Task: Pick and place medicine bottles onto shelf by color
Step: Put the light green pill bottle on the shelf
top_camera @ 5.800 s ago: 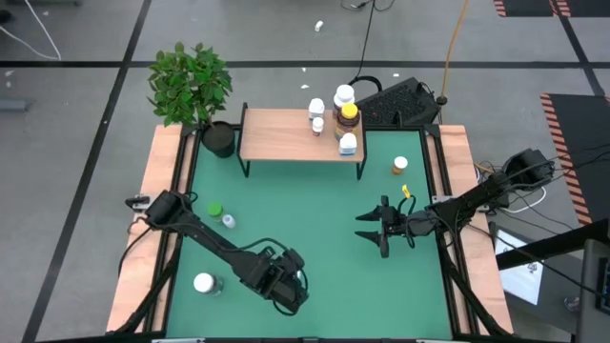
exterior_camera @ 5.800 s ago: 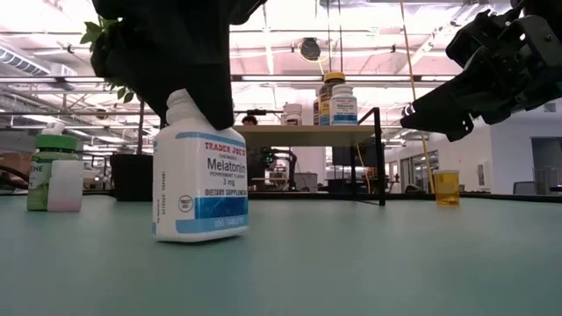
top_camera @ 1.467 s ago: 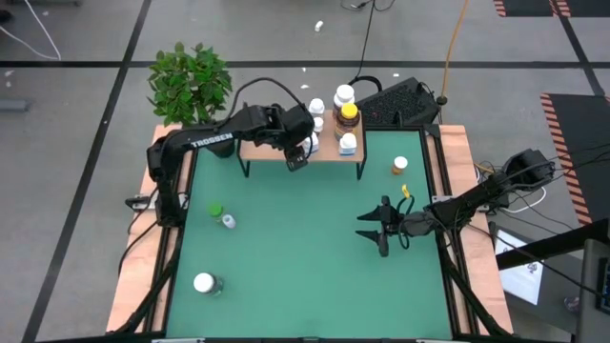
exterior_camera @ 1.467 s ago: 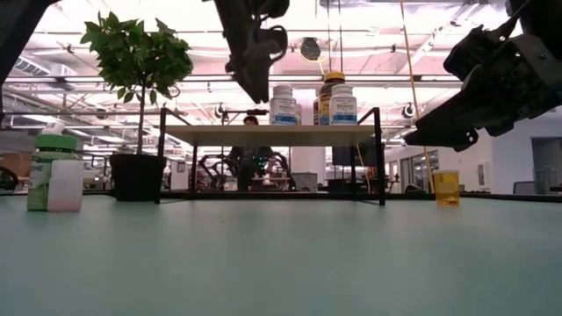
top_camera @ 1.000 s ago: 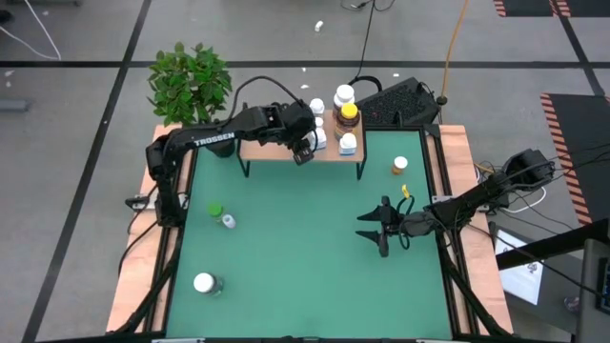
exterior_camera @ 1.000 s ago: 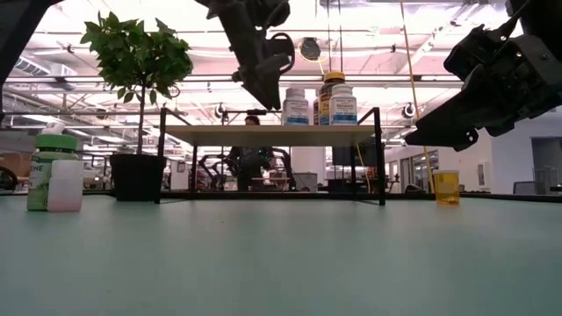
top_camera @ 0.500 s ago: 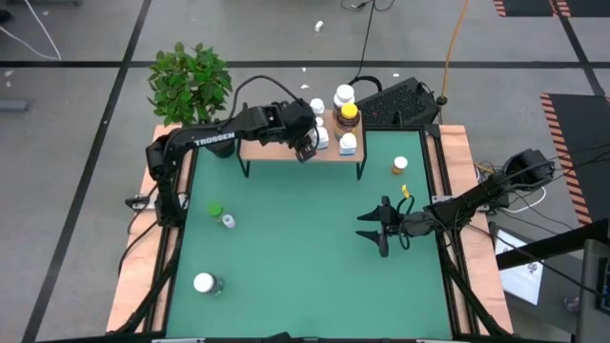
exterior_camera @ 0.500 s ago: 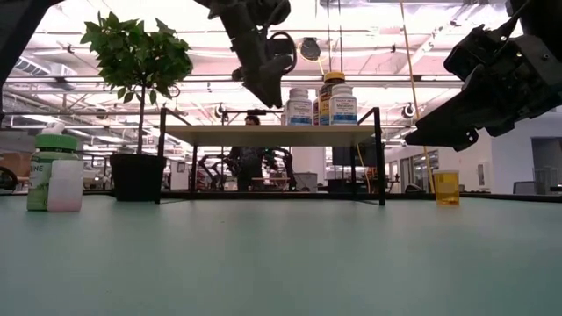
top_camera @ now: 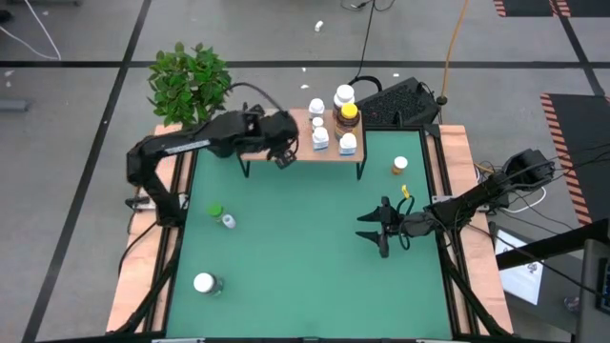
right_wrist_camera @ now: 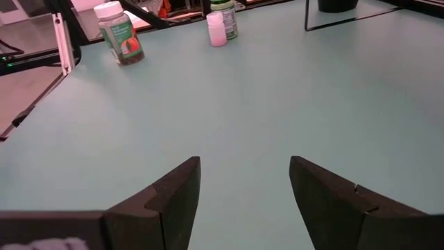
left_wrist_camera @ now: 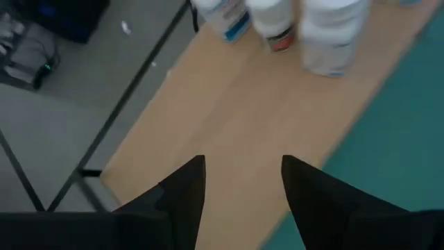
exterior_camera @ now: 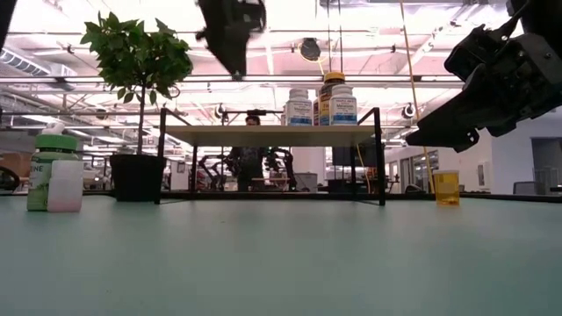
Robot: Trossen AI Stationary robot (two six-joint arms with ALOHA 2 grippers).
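Over the shelf's front edge, about 11 o'clock on the table, hangs the left gripper (top_camera: 282, 152), fingers (left_wrist_camera: 182, 191) spread with bare wood between them, nothing held. Shelf (top_camera: 276, 141): light board on black legs, at 12 o'clock on the green table (top_camera: 305, 248).

Medicine bottles clustered at the shelf's 3 o'clock end: white ones (top_camera: 320, 139), an amber bottle with a yellow cap (top_camera: 348, 118), another white one (top_camera: 348, 145) at the front edge. From table height their blue-and-white labels (exterior_camera: 299, 109) show, print too small to read.

Off the shelf: white-topped orange vial (top_camera: 399, 166) at 2 o'clock; green-capped bottle (top_camera: 215, 210) and a small white vial (top_camera: 228, 221) just beside it at 9 o'clock; white-capped bottle (top_camera: 204, 283) at 7 o'clock. Right wrist camera alone shows a red picture on that bottle's label (right_wrist_camera: 116, 31). No wording legible on any of them.

Right gripper (top_camera: 367, 228) waits around 3 o'clock, jaws apart over bare mat, empty.

Potted plant (top_camera: 191, 84) off the shelf's 9 o'clock end.
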